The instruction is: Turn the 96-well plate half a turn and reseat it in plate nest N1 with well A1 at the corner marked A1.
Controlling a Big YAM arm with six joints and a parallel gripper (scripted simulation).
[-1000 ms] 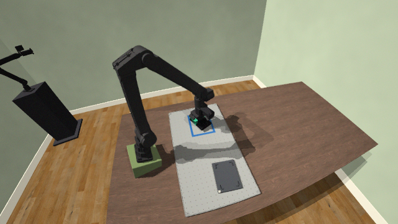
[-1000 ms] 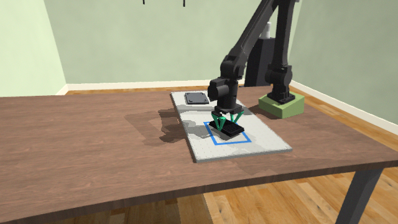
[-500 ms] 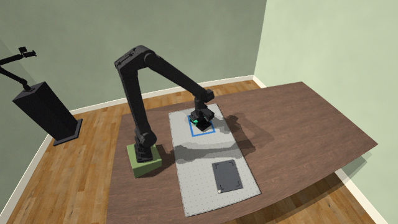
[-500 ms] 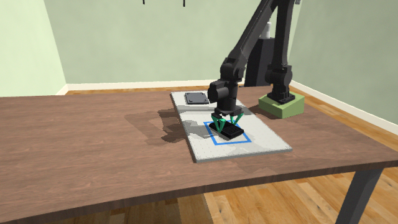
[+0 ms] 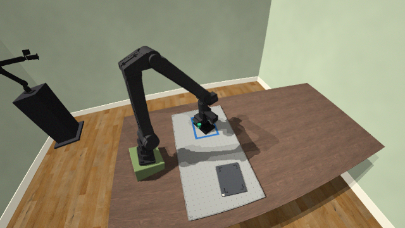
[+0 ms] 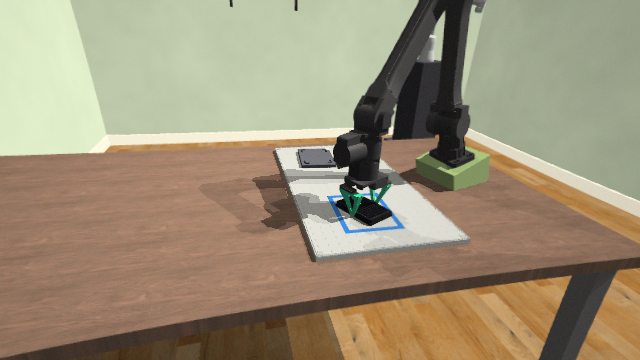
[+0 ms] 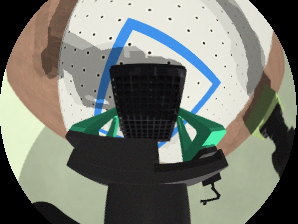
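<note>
Plate held at bench spot B1; nest N1 vacant.

The gripper (image 6: 364, 198) is clamped on the 96-well plate (image 6: 369, 211), its green fingers (image 6: 353, 202) bearing on the two long sides, directly above or on the blue taped outline B1 (image 6: 396, 227); contact with the deck (image 6: 430, 227) cannot be confirmed. In the wrist view the plate's long axis runs straight out from the palm, skewed to the outline's edges. The plate is black, its grid of wells facing up; the cut corner cannot be made out. Nest N1 (image 5: 231, 179) lies well apart along the deck, with the pale A1 mark (image 5: 223, 194) at its near-left corner. Judgement: the plate's heading relative to that mark governs the coming move.
</note>
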